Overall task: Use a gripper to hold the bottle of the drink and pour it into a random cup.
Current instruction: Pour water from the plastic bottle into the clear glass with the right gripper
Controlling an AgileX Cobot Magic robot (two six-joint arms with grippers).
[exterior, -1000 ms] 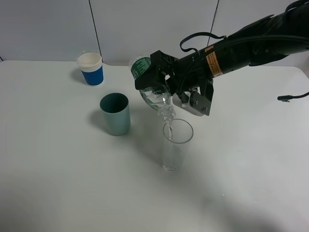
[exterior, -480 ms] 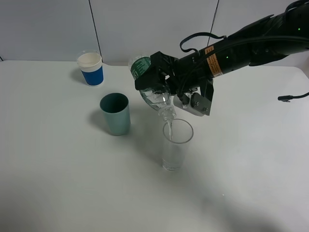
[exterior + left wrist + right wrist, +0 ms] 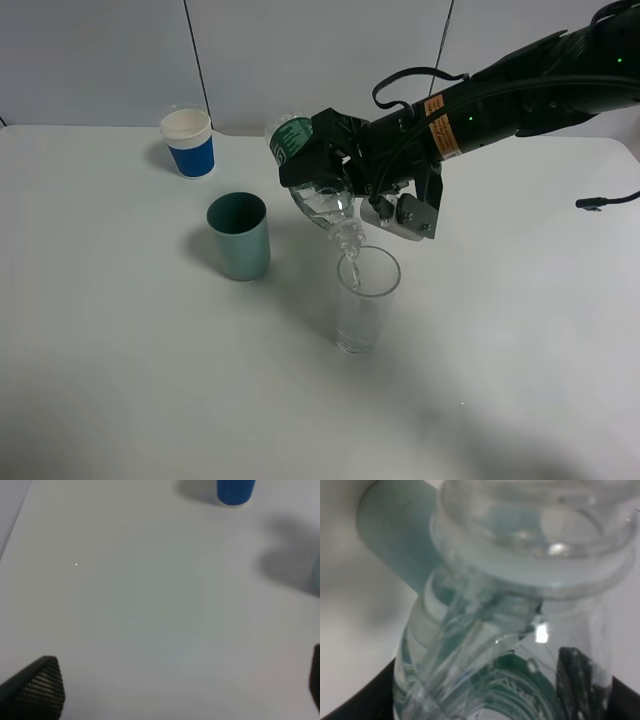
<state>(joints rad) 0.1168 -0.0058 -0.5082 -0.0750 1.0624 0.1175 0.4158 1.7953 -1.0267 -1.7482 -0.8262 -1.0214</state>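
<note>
Right gripper (image 3: pixel 320 165) is clamping the bottle of the drink (image 3: pixel 322 203). I am holding the neck tipped just above the cup (image 3: pixel 362 305) so liquid is landing inside.

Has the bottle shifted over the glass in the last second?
No. The bottle keeps its tilt, mouth still just above the left rim of the clear glass, no nearer the teal cup.
</note>
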